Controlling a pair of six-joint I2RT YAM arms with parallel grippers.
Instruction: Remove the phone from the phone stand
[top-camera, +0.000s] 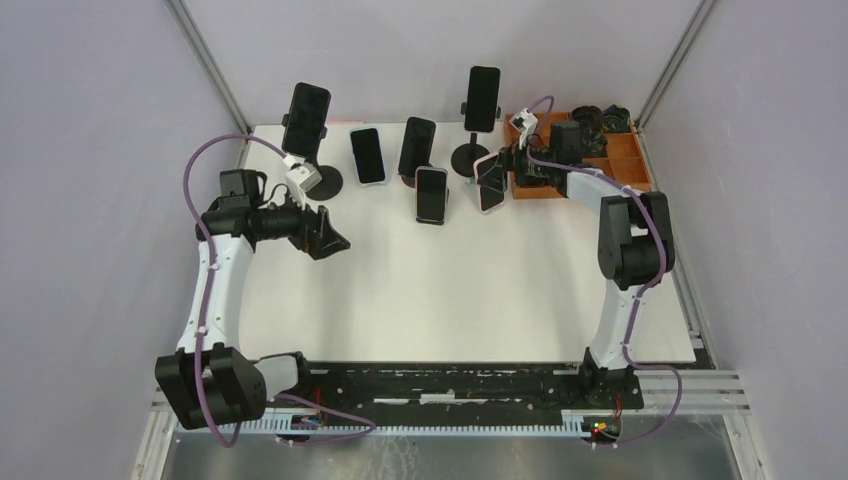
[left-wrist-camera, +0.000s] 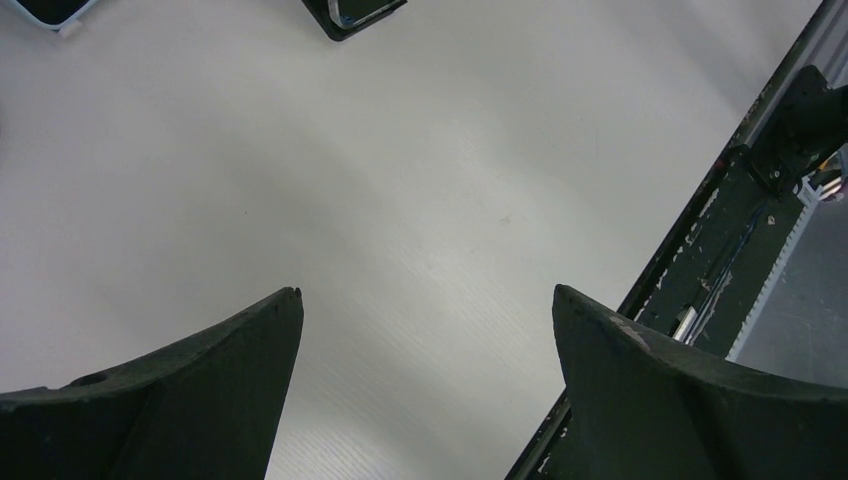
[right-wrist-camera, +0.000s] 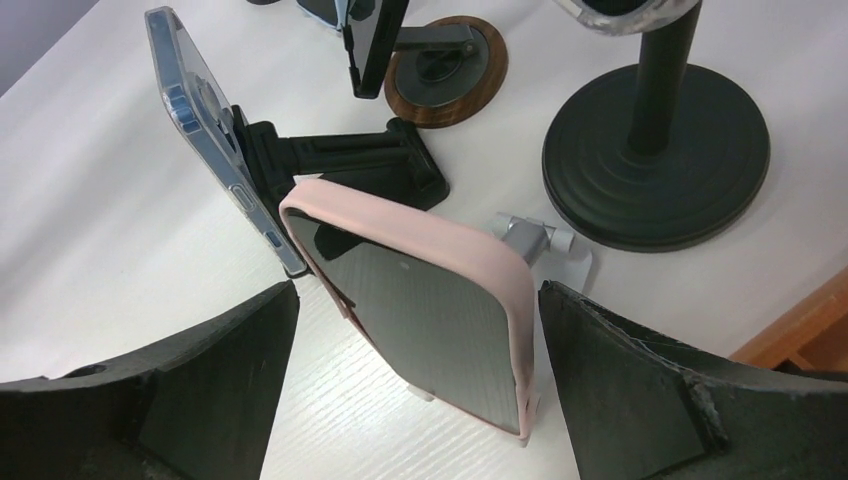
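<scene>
Right now the right gripper (right-wrist-camera: 417, 285) stands wide open, with one finger on each side of the pink-cased phone (right-wrist-camera: 420, 320). A sliver of white table (right-wrist-camera: 120, 250) shows between each fingertip and the case, so nothing is clamped. The pink-cased phone leans back, screen up, on a small silver stand (right-wrist-camera: 535, 238) (only the hinge and a bit of the foot show behind its top edge), so it is not yet off the stand.

Just beyond the pink-cased phone, a blue clear-cased phone (right-wrist-camera: 200, 130) sits nearly upright on a black folding stand (right-wrist-camera: 340, 160). Behind the pink-cased phone and to its right is the heavy round base of a black pole stand (right-wrist-camera: 655, 160). A wood-rimmed round base (right-wrist-camera: 445, 75) lies farther back.

Seen from the top camera, the right arm reaches across the orange tray (top-camera: 620, 160), which sits on the far side of it from the pink-cased phone.

The left gripper (left-wrist-camera: 425, 290) is open too and holds nothing. It hangs over bare table well to the left of the pink-cased phone, near a tall stand carrying a dark phone (top-camera: 305, 118).
</scene>
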